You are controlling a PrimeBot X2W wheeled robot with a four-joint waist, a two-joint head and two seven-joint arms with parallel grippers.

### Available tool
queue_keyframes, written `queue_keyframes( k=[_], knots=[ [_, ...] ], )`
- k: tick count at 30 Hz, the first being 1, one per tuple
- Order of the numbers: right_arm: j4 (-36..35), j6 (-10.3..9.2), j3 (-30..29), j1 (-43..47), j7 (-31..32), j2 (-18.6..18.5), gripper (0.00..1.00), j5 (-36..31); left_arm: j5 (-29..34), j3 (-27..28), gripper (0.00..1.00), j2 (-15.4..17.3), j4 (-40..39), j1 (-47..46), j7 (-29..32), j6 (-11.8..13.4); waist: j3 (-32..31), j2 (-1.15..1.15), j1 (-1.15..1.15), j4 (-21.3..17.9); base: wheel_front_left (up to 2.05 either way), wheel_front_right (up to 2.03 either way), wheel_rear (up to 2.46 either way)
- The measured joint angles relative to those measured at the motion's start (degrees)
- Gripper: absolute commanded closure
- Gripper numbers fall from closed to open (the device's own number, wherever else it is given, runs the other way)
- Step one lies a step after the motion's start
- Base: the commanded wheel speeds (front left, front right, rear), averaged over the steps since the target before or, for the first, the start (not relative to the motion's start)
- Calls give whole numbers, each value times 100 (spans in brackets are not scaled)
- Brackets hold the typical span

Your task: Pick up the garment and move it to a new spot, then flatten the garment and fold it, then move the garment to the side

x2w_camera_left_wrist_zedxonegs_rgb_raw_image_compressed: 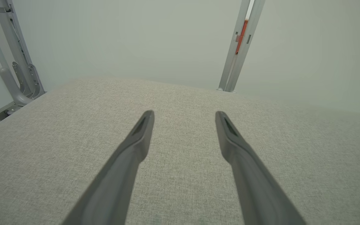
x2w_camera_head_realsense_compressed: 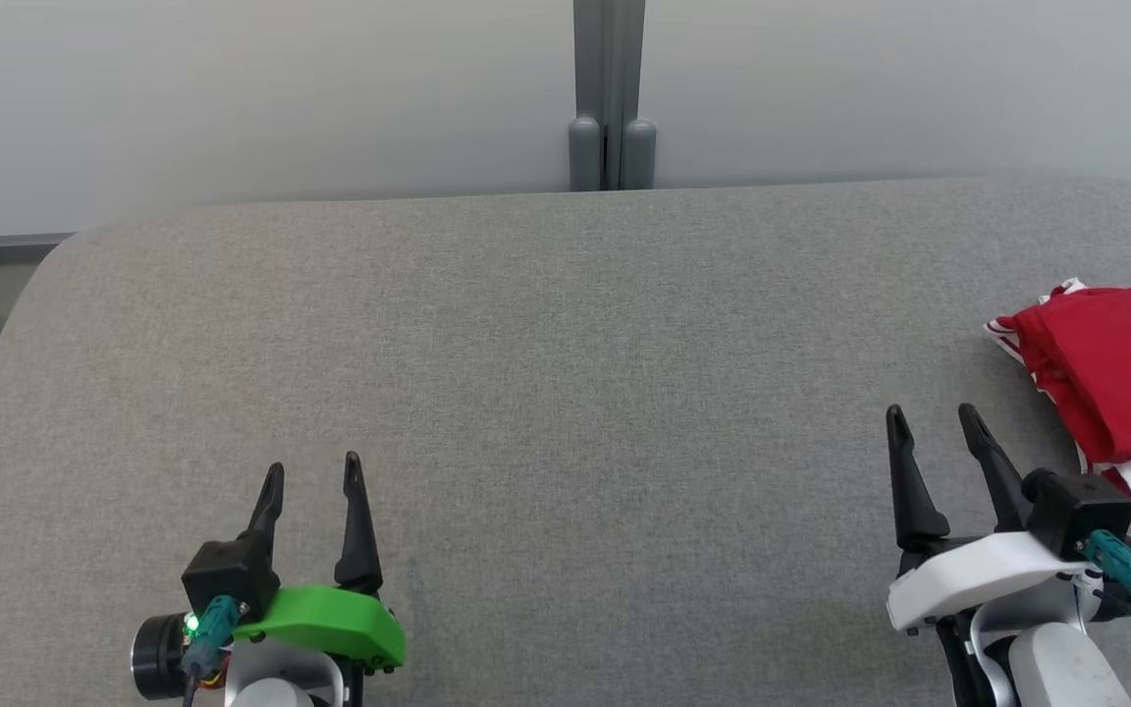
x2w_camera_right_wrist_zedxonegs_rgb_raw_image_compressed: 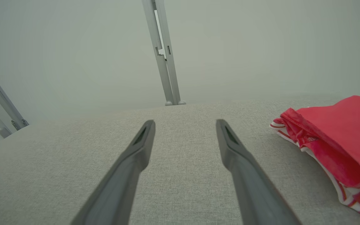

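Two grippers in the head view, left gripper (x2w_camera_head_realsense_compressed: 314, 462) and right gripper (x2w_camera_head_realsense_compressed: 931, 409), stand spread and empty over the table (x2w_camera_head_realsense_compressed: 565, 373); the garment (x2w_camera_head_realsense_compressed: 1115, 363), red with white trim, lies bundled at the table's right edge, near the right gripper but apart. Left wrist view: left gripper (x2w_camera_left_wrist_zedxonegs_rgb_raw_image_compressed: 183, 113) spread over bare table. Right wrist view: right gripper (x2w_camera_right_wrist_zedxonegs_rgb_raw_image_compressed: 184, 122) spread, garment (x2w_camera_right_wrist_zedxonegs_rgb_raw_image_compressed: 339, 140) at its right, apparently folded and set aside; task judged finished

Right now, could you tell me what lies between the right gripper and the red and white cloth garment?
Only bare grey fabric tabletop lies between the open right gripper and the red and white cloth garment; the right wrist view shows it.
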Motion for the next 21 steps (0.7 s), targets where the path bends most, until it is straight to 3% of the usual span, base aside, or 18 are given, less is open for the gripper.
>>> queue_keyframes(
  k=[21],
  knots=[
    [176,0,111,57,-54,1,0,129,-43,-174,0,0,196,3,0,51,14,0,0,51,0,0,0]
  ],
)
